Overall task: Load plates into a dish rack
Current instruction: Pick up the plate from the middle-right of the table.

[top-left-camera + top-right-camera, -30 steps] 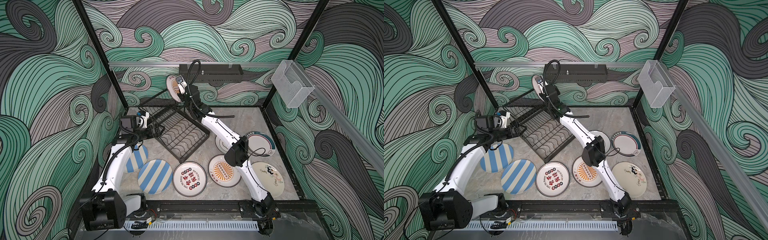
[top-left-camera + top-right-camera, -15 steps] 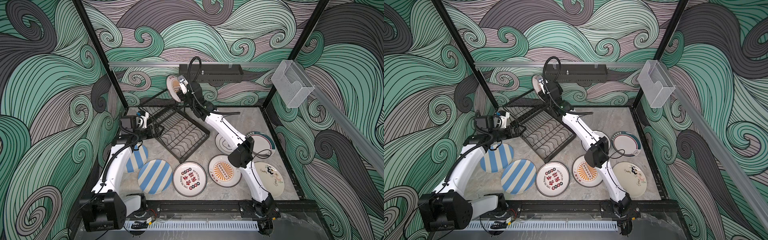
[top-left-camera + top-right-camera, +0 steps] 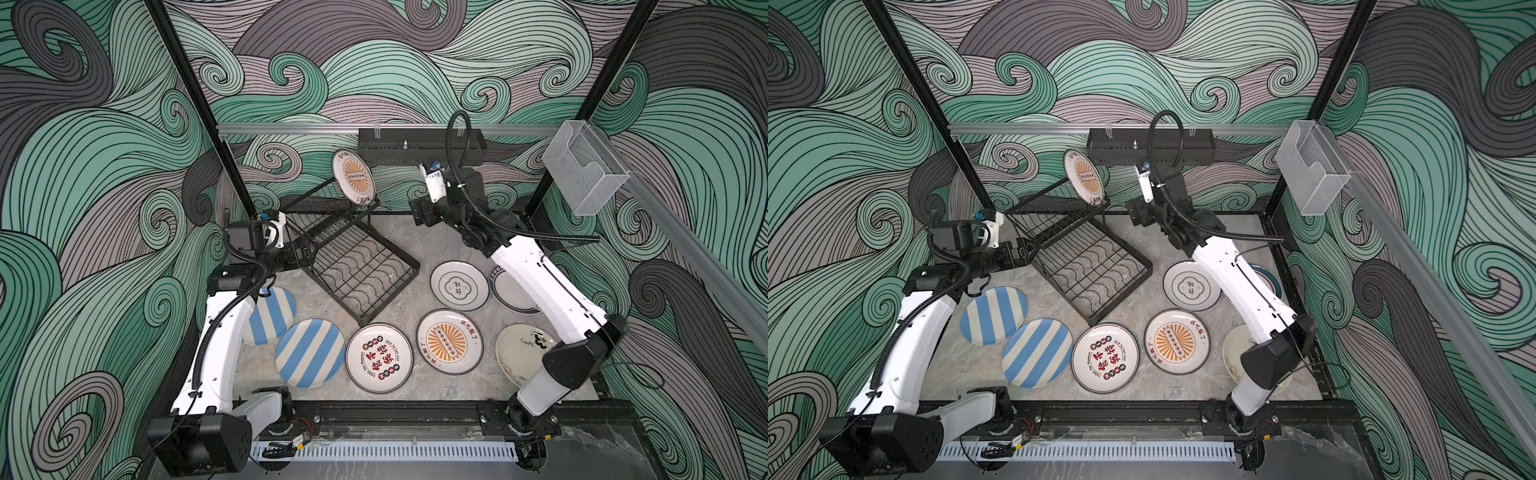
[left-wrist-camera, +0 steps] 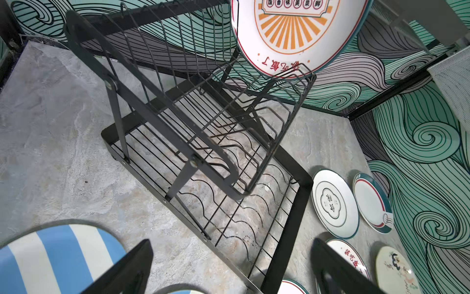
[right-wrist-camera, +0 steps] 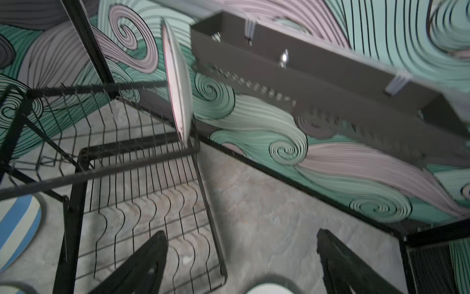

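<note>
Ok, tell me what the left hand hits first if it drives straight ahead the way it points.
The dish rack. In the left wrist view the open left hand points at its lower wire grid, nothing in between. Depth is unclear, so which wire comes first is a guess.

Eight plates (image 3: 1104, 358): two blue-striped (image 3: 309, 353), two sunburst (image 3: 449, 341), one red-lettered (image 3: 379, 357), one emblem (image 3: 459, 286), one teal-rimmed (image 4: 372, 202), one cream (image 3: 519, 349) (half hidden, seemingly single). One dish rack (image 3: 390, 297). Two arms (image 3: 224, 345).
</note>
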Controlling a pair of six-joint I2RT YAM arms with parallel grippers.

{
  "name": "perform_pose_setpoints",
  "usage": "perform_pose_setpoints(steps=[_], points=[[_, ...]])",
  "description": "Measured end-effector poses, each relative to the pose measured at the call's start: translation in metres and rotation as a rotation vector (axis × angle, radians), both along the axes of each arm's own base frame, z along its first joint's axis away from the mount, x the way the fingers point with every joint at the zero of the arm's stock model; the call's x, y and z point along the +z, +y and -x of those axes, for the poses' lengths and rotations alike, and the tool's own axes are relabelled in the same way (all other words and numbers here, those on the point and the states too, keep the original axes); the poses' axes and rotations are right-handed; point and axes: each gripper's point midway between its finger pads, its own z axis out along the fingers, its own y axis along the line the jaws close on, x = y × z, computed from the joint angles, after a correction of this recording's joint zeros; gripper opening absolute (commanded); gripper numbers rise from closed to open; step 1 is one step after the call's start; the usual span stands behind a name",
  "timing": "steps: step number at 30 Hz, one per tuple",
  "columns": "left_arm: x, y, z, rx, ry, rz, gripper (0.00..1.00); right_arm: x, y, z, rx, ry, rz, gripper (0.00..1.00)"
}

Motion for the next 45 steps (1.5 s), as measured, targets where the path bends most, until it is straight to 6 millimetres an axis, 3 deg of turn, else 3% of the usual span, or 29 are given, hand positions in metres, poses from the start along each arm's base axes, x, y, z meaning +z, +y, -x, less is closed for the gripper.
perform_pose_setpoints(steps=[4,8,13,17,22,33,38,45], points=[[0.013,-0.018,0.007,-0.047,-0.022,-0.001,0.99,-0.06,-0.051,0.025,-0.088,0.161,-0.021,0.97],[0.021,-0.053,0.018,-0.151,-0.045,0.004,0.99,-0.113,-0.082,0.059,-0.143,0.303,-0.035,0.96],[0.028,-0.097,0.02,-0.278,-0.063,0.019,0.99,-0.156,-0.135,0.096,-0.279,0.421,-0.128,0.96],[0.026,-0.118,0.016,-0.326,-0.074,0.028,0.99,-0.186,-0.157,0.118,-0.359,0.475,-0.175,0.96],[0.006,-0.166,0.013,-0.438,-0.046,0.022,0.99,-0.23,-0.173,0.137,-0.437,0.573,-0.218,0.96],[-0.053,-0.249,-0.01,-0.605,0.036,-0.061,0.99,-0.257,-0.199,0.126,-0.536,0.603,-0.414,0.93],[-0.07,-0.269,-0.013,-0.65,0.052,-0.082,0.99,-0.278,-0.2,0.126,-0.55,0.671,-0.512,0.91],[-0.085,-0.287,-0.025,-0.685,0.048,-0.105,0.99,-0.279,-0.192,0.12,-0.517,0.666,-0.586,0.89]])
